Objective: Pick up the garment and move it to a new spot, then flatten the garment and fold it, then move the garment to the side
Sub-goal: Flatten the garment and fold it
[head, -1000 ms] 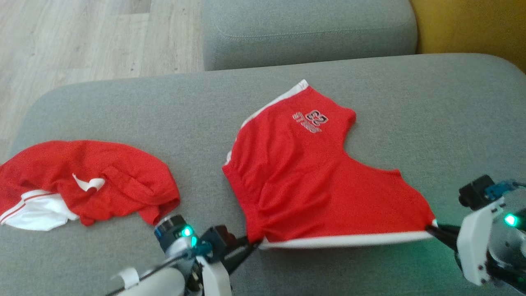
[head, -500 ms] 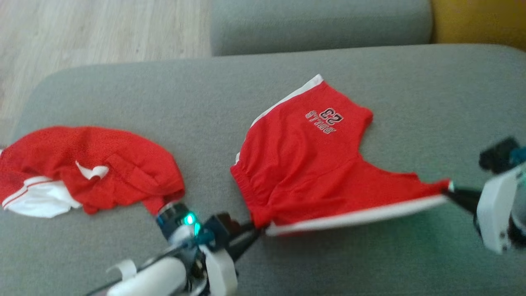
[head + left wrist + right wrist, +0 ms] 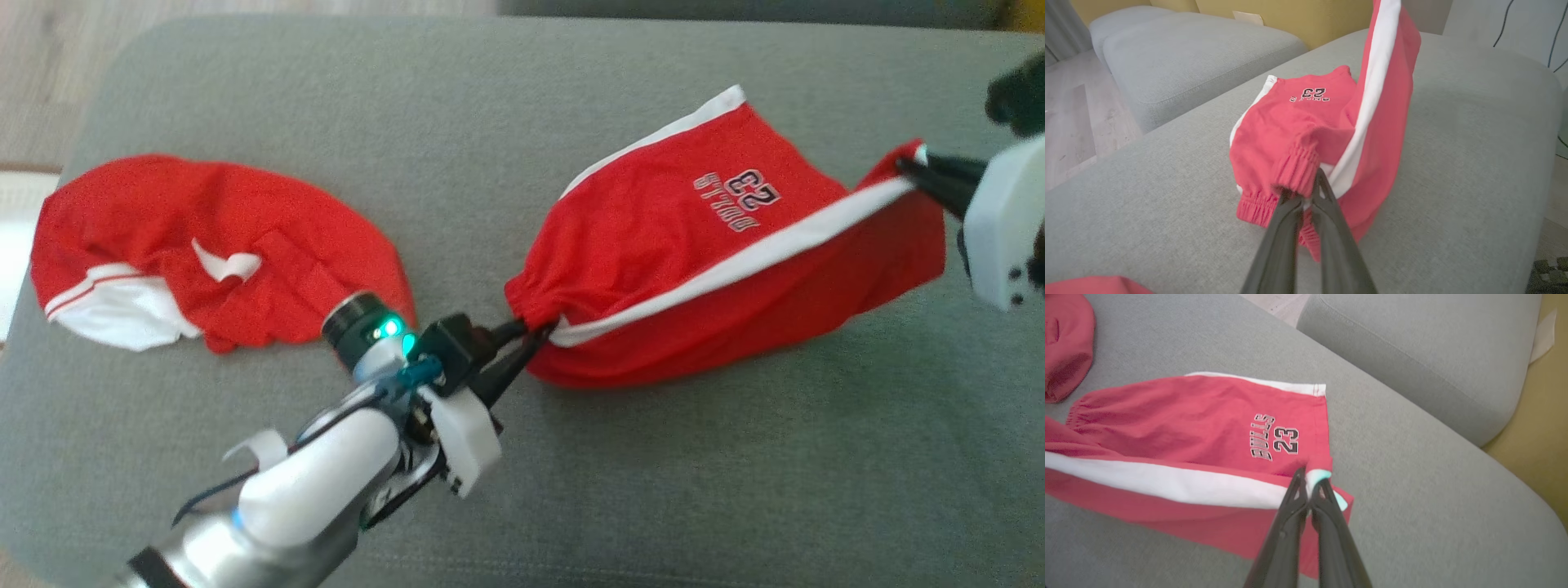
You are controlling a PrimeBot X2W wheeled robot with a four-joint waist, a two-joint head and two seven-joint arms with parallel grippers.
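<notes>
The garment [image 3: 653, 237] is a pair of red shorts with white side stripes and a "BULLS 23" print, lying on the grey sofa cushion [image 3: 490, 122]. My left gripper [image 3: 535, 333] is shut on its ribbed waistband corner [image 3: 1294, 173]. My right gripper [image 3: 910, 167] is shut on the hem corner at the white stripe [image 3: 1316, 475]. Between the two grips the near leg is lifted off the cushion and hangs over the other leg, its white stripe [image 3: 735, 265] stretched taut. In the right wrist view the printed leg [image 3: 1208, 420] lies flat below.
A second red and white garment [image 3: 212, 253] lies crumpled at the left of the cushion, close to my left wrist. Another grey cushion [image 3: 1421, 347] stands beyond. Wood floor [image 3: 1069, 122] runs past the cushion's far edge. A yellow sofa backrest is behind.
The right gripper has lifted its corner of the shorts and carried it forward over the other leg. The head camera has tilted down, so the cushion fills more of the view.
</notes>
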